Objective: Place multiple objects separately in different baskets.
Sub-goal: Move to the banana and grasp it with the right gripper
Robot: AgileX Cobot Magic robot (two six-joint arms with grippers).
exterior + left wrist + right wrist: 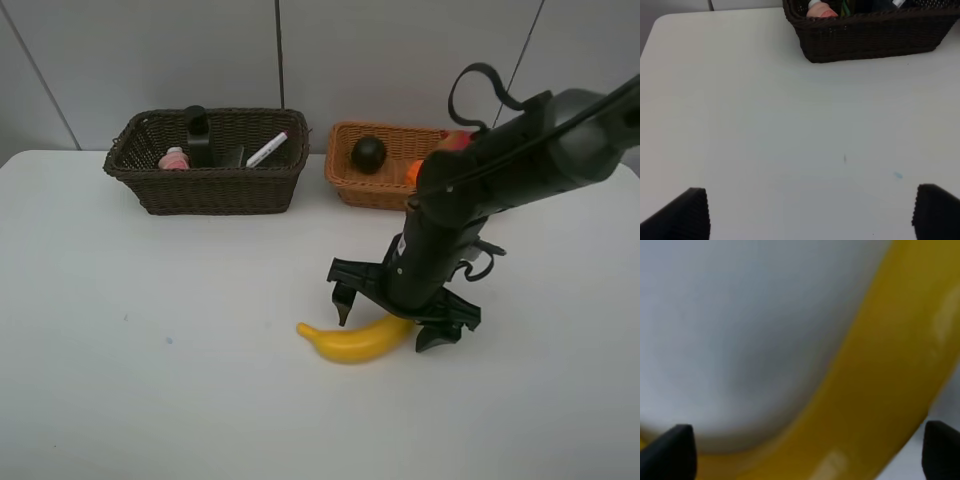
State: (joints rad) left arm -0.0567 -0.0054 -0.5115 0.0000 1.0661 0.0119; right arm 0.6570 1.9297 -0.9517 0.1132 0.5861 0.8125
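A yellow banana [350, 342] lies on the white table [150, 330] in front of the middle. My right gripper [388, 330] is open and low over it, one finger on each side; the right wrist view shows the banana [880, 390] filling the space between the fingertips [670, 452]. The dark brown basket [205, 190] holds a pink bottle [174, 159], a black pump bottle [197, 130] and a white marker [267, 149]. The orange-tan basket [360, 190] holds a dark mangosteen [368, 153], an orange [413, 172] and a red apple [455, 140], partly hidden by the arm. My left gripper [812, 220] is open and empty. I cannot make out the black block.
The right arm [500, 160] reaches over the right end of the orange-tan basket. The left wrist view shows bare table in front of the dark basket [870, 37] with the pink bottle [820, 9] inside. A grey wall stands behind the baskets.
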